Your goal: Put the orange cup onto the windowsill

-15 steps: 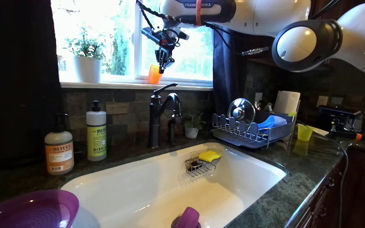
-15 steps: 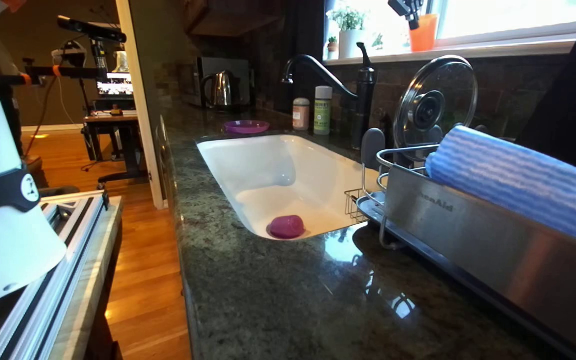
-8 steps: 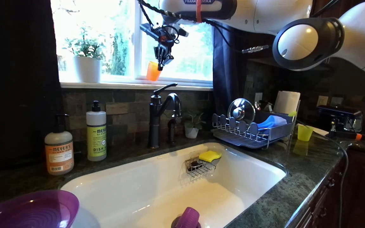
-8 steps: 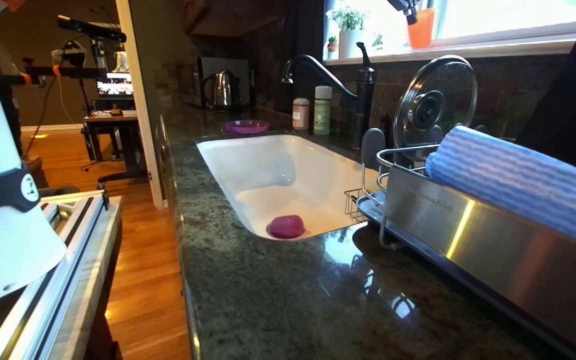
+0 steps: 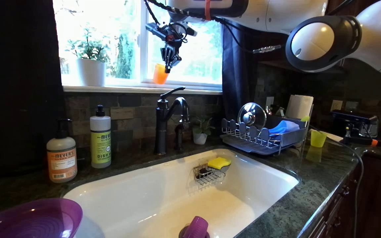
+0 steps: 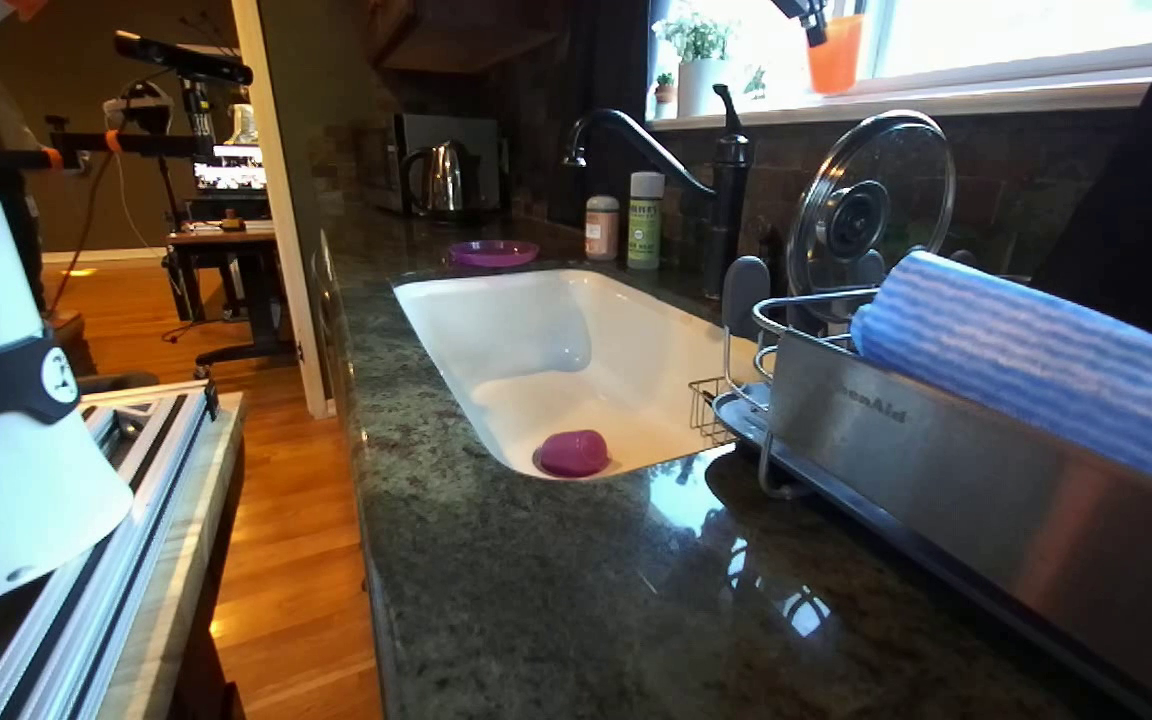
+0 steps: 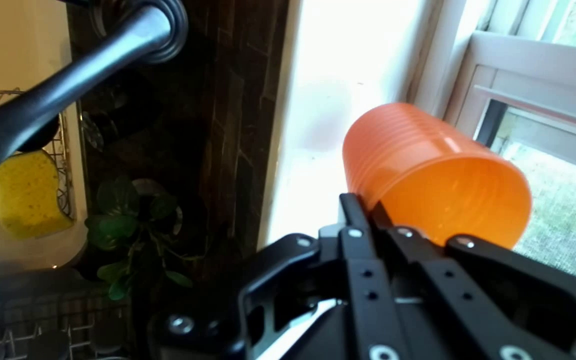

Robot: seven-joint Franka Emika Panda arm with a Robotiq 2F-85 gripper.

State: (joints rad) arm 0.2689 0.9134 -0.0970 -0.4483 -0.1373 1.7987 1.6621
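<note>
The orange cup (image 5: 159, 74) is tilted at the window, its base apparently a little above the pale windowsill (image 5: 121, 89). My gripper (image 5: 168, 70) reaches down to its rim from above. In the wrist view the gripper (image 7: 366, 206) is shut on the cup's wall, one finger (image 7: 352, 210) outside and the other inside the mouth. The open mouth of the cup (image 7: 393, 137) faces the wrist camera, with the white windowsill (image 7: 313, 150) beyond it. Another exterior view has the cup (image 6: 836, 58) over the sill, only the gripper's lower end showing at the top edge.
A white plant pot (image 5: 91, 72) stands on the sill to the cup's left. Below the sill rises the dark faucet (image 5: 161, 129), its handle pointing up. Soap bottles (image 5: 100, 142), a dish rack (image 5: 260, 138) with a glass lid and a yellow cup (image 5: 318, 138) line the counter.
The orange cup has risen slightly from the sill with the gripper and shifted a little. The arm has moved slightly upward. The grip on the cup's rim is unchanged.
</note>
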